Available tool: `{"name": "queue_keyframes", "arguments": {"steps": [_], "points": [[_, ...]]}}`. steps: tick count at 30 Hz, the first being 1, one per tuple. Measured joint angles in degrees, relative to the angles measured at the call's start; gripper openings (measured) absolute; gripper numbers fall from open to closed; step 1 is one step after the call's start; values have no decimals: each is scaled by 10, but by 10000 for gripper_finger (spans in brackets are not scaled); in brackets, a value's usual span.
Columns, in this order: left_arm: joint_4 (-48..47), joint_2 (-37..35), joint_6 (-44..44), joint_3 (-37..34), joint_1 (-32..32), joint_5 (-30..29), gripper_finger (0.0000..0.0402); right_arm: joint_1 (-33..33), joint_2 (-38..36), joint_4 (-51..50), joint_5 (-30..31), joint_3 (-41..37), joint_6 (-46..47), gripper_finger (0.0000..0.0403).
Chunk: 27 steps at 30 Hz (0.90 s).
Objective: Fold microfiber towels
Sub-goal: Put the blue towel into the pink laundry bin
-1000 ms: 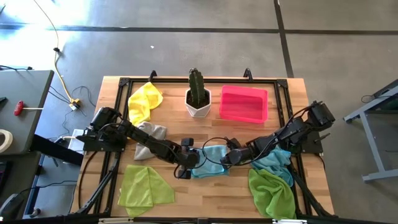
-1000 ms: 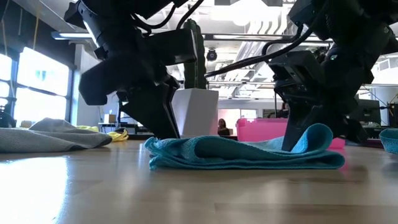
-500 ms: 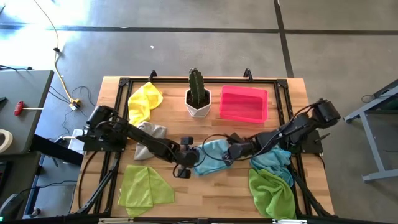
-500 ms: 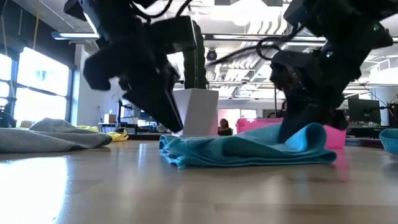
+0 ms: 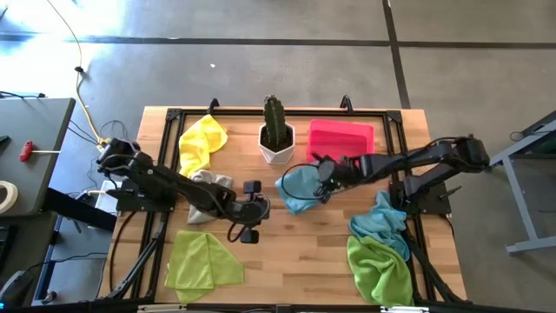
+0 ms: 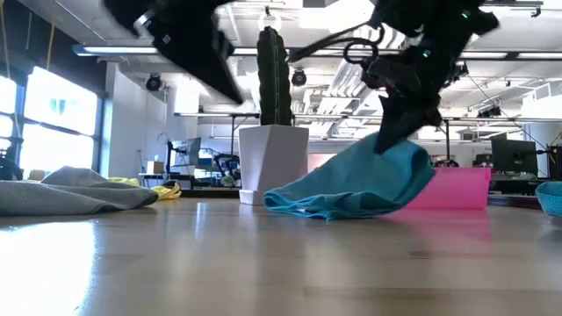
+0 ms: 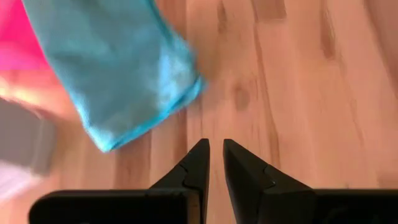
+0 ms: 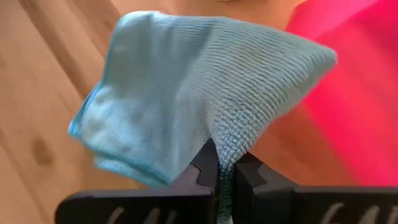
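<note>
Right gripper pinches one corner of the folded light blue towel, fingers clamped tight on the fabric, as the right wrist view shows. The towel hangs lifted from that corner; its low edge trails on the table just in front of the white cactus pot, with the pink tray right beside it.

Left gripper is off the towel, raised over bare wood near table centre. Its fingers are nearly together, a thin gap between them, nothing held.

Step looks like carrying the folded towel off to the tray, folding done on this one. Next move likely calls for swinging it over the tray rim, lowering so the fold doesn't fall open, then letting go. Risk: a one-corner hold lets the layers sag apart.

Still waiting, by the look of it: yellow towel at back left, grey towel under the left arm, lime green towel front left, another green towel and a blue towel front right.
</note>
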Motion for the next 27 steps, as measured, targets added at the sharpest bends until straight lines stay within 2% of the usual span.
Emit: {"name": "queue_keyframes", "arguments": {"steps": [3, 5, 7, 11, 15, 19, 27], "points": [[-19, -25, -5, -1, 0, -13, 39, -31, 4, -89, 9, 56, -60, 0], [-34, -39, -5, -1, -1, -17, 39, -50, 4, -132, 36, 89, -79, 0], [-36, -49, -5, -1, -3, -31, 39, -71, 6, -132, 57, 118, -104, 0], [-47, -63, -5, -1, -5, -55, 39, -115, 7, -117, 58, 156, -144, 0], [-62, -67, -3, -2, -6, -77, 39, -160, 7, -119, 62, 164, -168, 0], [-71, -66, 1, -1, -6, -78, 39, -214, 7, -119, 89, 164, -169, 0], [-71, -66, 16, -1, -6, -81, 39, -298, 7, -139, 87, 164, -156, 0]]}}
